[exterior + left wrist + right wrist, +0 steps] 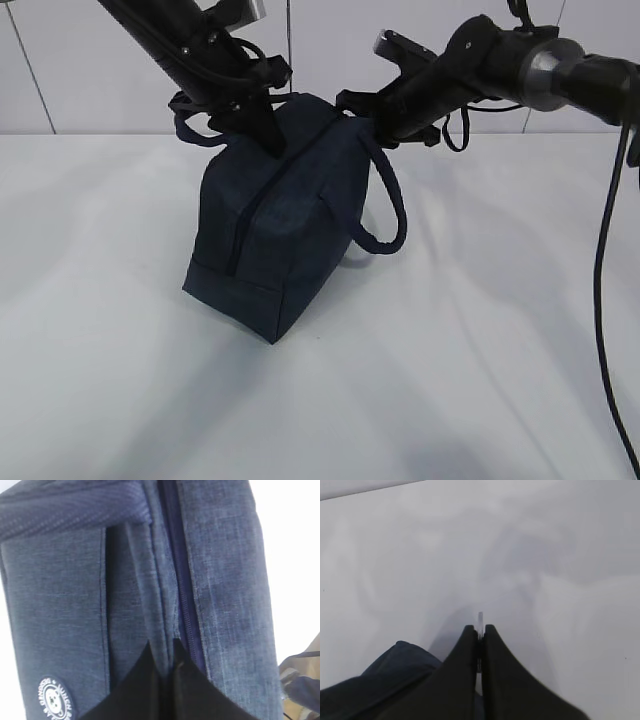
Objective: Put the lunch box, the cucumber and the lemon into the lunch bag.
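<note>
The dark navy lunch bag (pixel 280 230) stands on the white table. Its zipper (pixel 182 595) looks closed along the length that shows. My left gripper (pixel 272 140) is shut on a fold of the bag's top fabric beside the zipper, as the left wrist view (pixel 166 647) shows; the white emblem (pixel 55 700) is at lower left there. My right gripper (pixel 350 103) is at the bag's far top end, shut on a thin silver zipper pull (pixel 480 617) that sticks out between the fingertips (pixel 479 628). The lunch box, cucumber and lemon are out of view.
One loop handle (pixel 390 215) hangs down the bag's right side; the other (pixel 75 505) lies over the top. A black cable (pixel 605 250) hangs at the far right. The white table (pixel 450 380) spreads around the bag, with a pale wall behind.
</note>
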{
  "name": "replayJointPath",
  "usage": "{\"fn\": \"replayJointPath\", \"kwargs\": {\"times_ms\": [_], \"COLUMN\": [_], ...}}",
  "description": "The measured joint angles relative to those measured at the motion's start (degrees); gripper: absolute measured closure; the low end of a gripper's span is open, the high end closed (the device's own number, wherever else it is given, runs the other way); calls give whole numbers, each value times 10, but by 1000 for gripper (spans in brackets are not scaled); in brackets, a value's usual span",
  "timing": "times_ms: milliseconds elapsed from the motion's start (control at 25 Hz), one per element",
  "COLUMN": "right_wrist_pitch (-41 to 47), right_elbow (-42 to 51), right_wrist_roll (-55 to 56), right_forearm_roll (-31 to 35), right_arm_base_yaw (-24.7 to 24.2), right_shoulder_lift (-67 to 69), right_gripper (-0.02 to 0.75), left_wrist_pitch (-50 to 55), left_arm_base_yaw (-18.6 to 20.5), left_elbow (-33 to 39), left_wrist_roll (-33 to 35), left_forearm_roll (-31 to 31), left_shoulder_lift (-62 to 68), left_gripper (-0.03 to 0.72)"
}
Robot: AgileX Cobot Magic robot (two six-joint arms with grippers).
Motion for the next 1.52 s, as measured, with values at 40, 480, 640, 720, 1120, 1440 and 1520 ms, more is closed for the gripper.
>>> {"fn": "replayJointPath", "kwargs": {"times_ms": [40, 480, 640, 720, 1120, 1440, 1520], "right_wrist_pitch": [13, 133, 206, 247, 317, 319, 319], "right_elbow": [-13, -176, -241, -263, -286, -263, -242], "right_wrist_roll": [-3, -6, -5, -4, -1, 14, 15], "right_forearm_roll": [-9, -66, -88, -93, -111, -94, -94], "right_arm_base_yaw": [0, 0, 0, 0, -15, -16, -16], "right_shoulder_lift": [1, 1, -1, -8, -20, -57, -85], "right_gripper": [709, 464, 424, 421, 421, 421, 421], "left_wrist_pitch": [0, 0, 0, 0, 5, 8, 9], "left_arm_base_yaw": [0, 0, 0, 0, 0, 0, 0], "left_elbow": [0, 0, 0, 0, 0, 60, 88], "left_wrist_roll": [0, -4, -5, -5, -39, -85, -85], "left_forearm_roll": [5, 56, 58, 60, 161, 238, 245], "left_shoulder_lift": [0, -1, -1, -4, -62, -136, -165], "left_gripper": [699, 584, 374, 323, 288, 291, 292]}}
